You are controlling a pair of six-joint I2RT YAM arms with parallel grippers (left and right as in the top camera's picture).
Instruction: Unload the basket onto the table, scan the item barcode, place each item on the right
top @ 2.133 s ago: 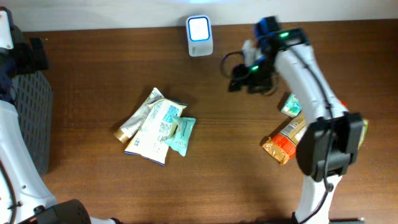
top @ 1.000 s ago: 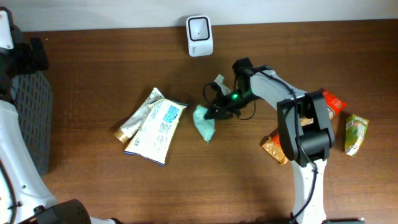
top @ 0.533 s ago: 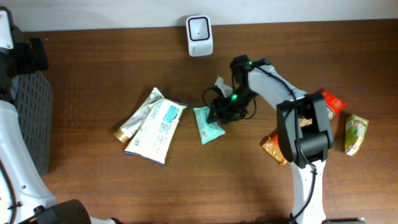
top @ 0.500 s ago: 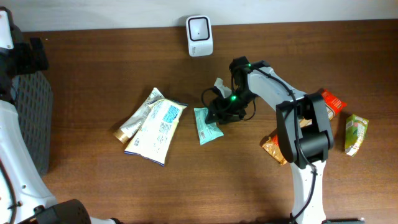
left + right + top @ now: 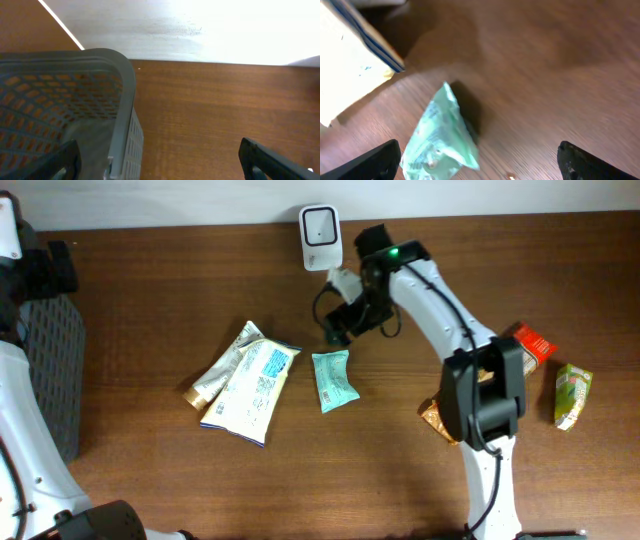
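A teal packet (image 5: 333, 380) lies flat on the wooden table, just right of a white-and-blue pack (image 5: 250, 388). My right gripper (image 5: 338, 328) hangs open above and behind the packet, apart from it, close to the white scanner (image 5: 320, 237) at the back edge. In the right wrist view the teal packet (image 5: 440, 142) sits low and left between the widely spread fingertips (image 5: 384, 159), with nothing gripped by the right gripper (image 5: 480, 165). My left gripper (image 5: 160, 167) is open over the rim of the grey basket (image 5: 125, 85), holding nothing.
The grey basket (image 5: 45, 370) stands at the table's left edge. A silver pouch (image 5: 222, 365) lies under the white-and-blue pack. At the right are an orange packet (image 5: 440, 420), a red pack (image 5: 532, 340) and a green carton (image 5: 572, 395).
The right gripper opened and let go of the teal packet, which now lies on the table. The arm rose and drew back toward the scanner. The left arm stayed still.
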